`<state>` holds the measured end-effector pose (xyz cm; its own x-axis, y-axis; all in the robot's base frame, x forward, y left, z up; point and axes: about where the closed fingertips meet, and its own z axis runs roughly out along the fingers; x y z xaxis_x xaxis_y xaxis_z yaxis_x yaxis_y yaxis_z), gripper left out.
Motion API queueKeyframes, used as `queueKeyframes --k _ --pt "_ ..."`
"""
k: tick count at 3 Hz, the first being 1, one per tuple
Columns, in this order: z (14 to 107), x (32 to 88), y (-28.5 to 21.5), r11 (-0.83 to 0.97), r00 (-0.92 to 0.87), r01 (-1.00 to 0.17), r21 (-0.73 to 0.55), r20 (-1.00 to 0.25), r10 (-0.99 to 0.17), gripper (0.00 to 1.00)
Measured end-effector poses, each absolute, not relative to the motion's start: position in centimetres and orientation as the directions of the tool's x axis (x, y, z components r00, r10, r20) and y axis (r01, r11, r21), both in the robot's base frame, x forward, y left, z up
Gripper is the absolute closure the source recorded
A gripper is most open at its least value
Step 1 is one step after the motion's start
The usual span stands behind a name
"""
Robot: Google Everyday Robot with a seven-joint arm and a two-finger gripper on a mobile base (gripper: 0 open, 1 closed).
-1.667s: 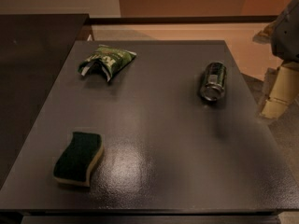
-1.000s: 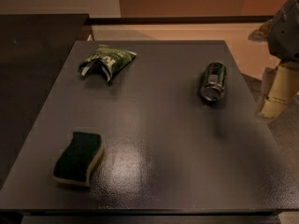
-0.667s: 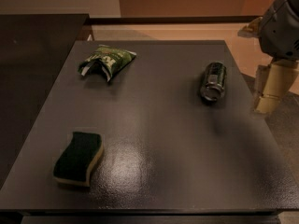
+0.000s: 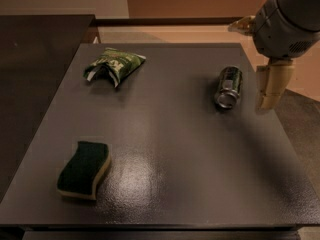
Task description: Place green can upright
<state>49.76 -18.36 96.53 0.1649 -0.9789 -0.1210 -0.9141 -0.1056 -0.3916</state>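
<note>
The green can [image 4: 229,86] lies on its side on the dark table [image 4: 165,134], at the right, with one shiny silver end facing the front. My gripper [image 4: 270,87] hangs from the grey arm [image 4: 287,21] just right of the can, over the table's right edge. It is well above the can's height and does not touch it.
A green-and-white foil snack bag [image 4: 114,64] lies at the back left. A dark green sponge with a yellow base [image 4: 84,169] lies at the front left. A dark counter [image 4: 35,59] adjoins the table on the left. The floor lies beyond the right edge.
The arm and gripper have moved left, from off the table's right side to above the table's right edge. The can, bag and sponge have not moved.
</note>
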Motion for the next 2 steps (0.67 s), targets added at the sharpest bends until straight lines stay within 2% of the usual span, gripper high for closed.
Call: queueKeyframes --k 2 --pt "94.5 54.0 -19.2 -0.38 0.378 -0.845 -0.377 0.083 -0.922 0.0"
